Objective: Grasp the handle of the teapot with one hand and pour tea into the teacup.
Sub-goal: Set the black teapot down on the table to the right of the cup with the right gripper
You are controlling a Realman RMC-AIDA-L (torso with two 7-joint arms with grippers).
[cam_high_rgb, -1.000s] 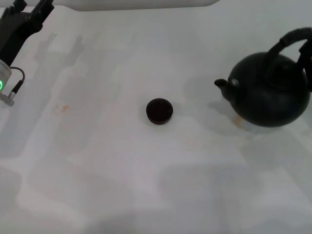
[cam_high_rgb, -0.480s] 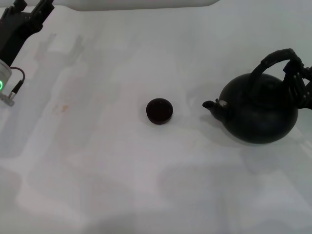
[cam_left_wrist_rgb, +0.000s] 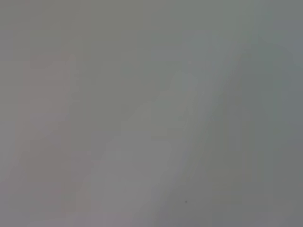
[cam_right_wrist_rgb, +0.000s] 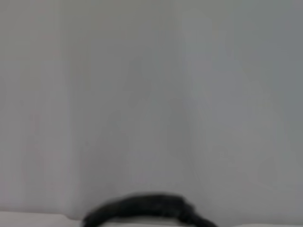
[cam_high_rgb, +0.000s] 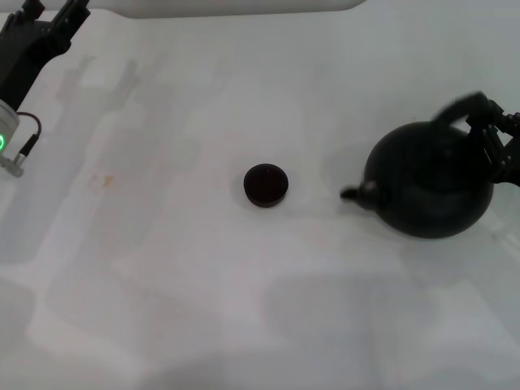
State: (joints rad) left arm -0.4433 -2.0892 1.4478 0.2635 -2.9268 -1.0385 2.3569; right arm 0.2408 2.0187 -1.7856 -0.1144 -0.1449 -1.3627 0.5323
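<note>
The right gripper [cam_high_rgb: 491, 142], clamped on the handle [cam_high_rgb: 461, 106], has carried the teapot [cam_high_rgb: 431, 191] in from the worktop's [cam_high_rgb: 203, 309] right edge and is now setting it down, its spout toward the teacup [cam_high_rgb: 266, 185], which sits well apart beyond that spout, so I judge the pour not yet begun. The left gripper [cam_high_rgb: 45, 20] is parked far away, fingers seemingly apart. No brand, label or writing can be read anywhere.

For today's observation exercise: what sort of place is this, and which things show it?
Probably a robot test bench: a plain white table bearing only a black teapot and teacup, with robot grippers, left and right.
</note>
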